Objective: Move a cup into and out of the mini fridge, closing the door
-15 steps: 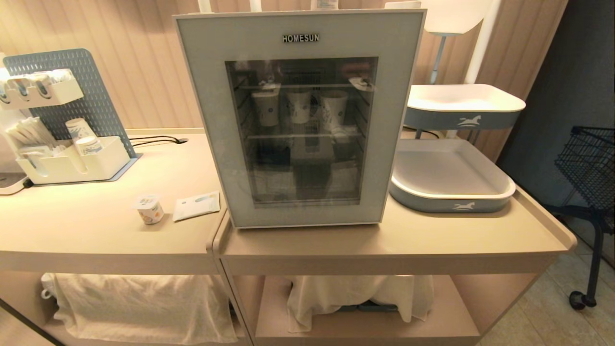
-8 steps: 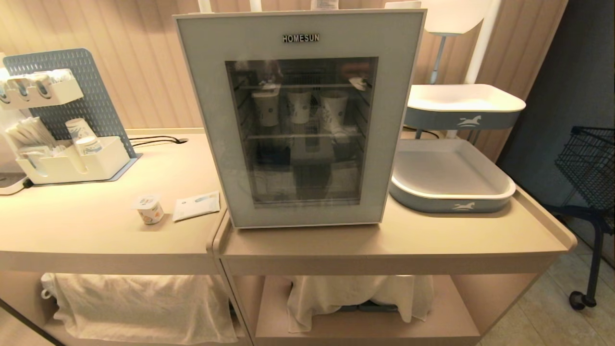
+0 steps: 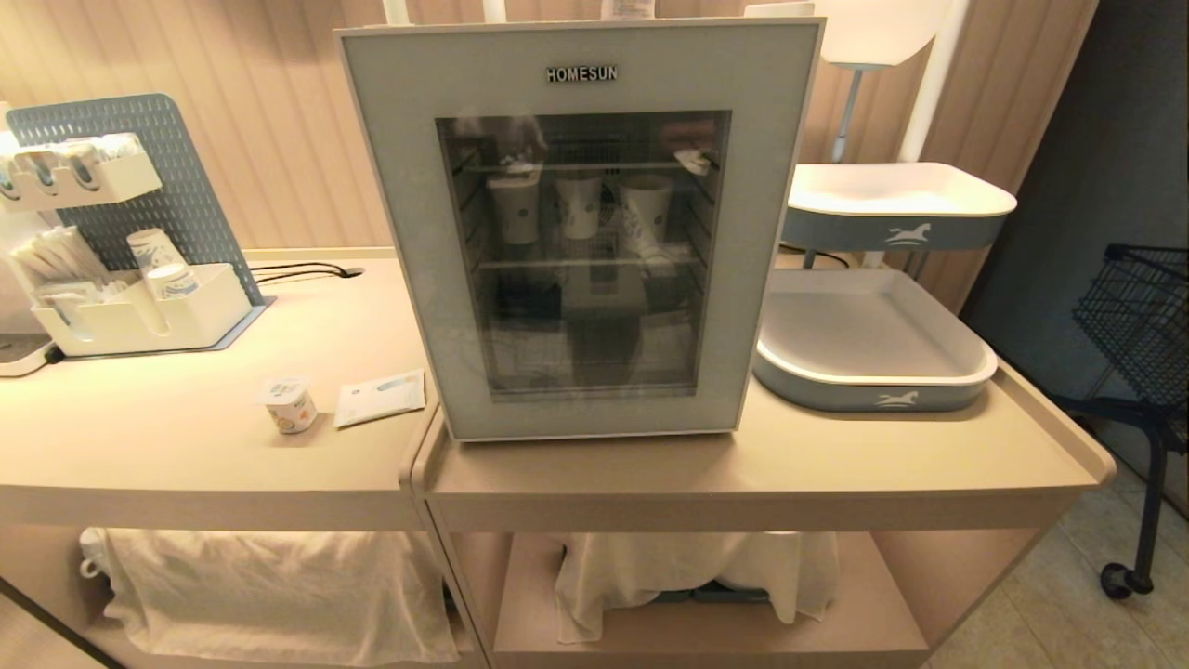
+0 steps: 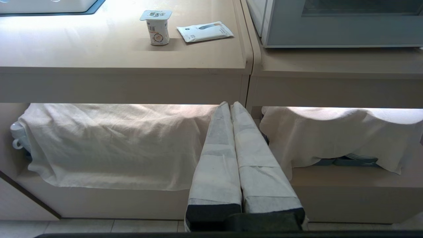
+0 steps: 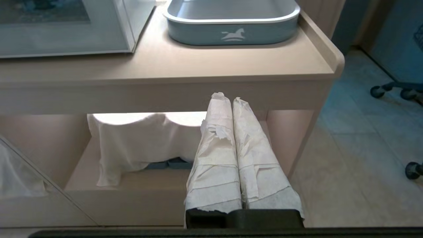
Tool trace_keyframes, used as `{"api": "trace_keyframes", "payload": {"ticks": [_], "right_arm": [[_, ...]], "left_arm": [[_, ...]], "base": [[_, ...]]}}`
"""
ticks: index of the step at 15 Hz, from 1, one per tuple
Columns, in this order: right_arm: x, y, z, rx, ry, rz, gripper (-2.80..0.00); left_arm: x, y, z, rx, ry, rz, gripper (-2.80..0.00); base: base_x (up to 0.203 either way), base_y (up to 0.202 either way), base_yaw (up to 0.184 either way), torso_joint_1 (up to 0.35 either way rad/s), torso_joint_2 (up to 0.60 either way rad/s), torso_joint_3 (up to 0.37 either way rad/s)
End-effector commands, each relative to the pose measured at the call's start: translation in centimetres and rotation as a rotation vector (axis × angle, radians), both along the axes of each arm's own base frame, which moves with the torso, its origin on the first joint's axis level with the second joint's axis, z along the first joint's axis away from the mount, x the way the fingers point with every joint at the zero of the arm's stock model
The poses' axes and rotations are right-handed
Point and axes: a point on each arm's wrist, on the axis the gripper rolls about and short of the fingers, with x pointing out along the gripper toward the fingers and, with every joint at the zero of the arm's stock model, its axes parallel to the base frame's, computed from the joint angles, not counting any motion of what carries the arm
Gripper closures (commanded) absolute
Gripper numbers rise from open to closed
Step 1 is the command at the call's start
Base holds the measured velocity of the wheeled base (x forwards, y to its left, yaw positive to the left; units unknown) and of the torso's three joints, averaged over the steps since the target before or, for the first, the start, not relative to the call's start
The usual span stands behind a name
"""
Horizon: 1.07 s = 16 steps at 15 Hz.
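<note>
Fingers (image 5: 231, 99) pressed together, empty; paper cups (image 3: 578, 206) inside mini fridge (image 3: 581, 232).

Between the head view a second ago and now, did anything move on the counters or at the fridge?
Nothing visibly changed. The cup sits on the left counter beside the packet, and the mini fridge keeps its door shut.

White cloths (image 3: 279, 585) hide the lower shelves' contents.
</note>
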Motion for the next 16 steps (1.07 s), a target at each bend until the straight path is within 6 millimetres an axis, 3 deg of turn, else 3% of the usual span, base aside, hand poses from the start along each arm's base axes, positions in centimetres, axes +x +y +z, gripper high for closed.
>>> {"api": "trace_keyframes", "payload": {"ticks": [1,16], "right_arm": [[0.00,0.00,-0.03,0.001,-0.004,0.001,0.00],[0.00,0.00,0.03,0.039,-0.010,-0.004,0.00]], "left_arm": [[0.00,0.00,-0.04,0.000,-0.001,0.001,0.00],[0.00,0.00,-0.04,0.004,-0.001,0.001,0.00]], "base": [[0.000,0.000,0.000,0.000,0.00,0.000],[0.000,0.000,0.000,0.000,0.00,0.000]]}}
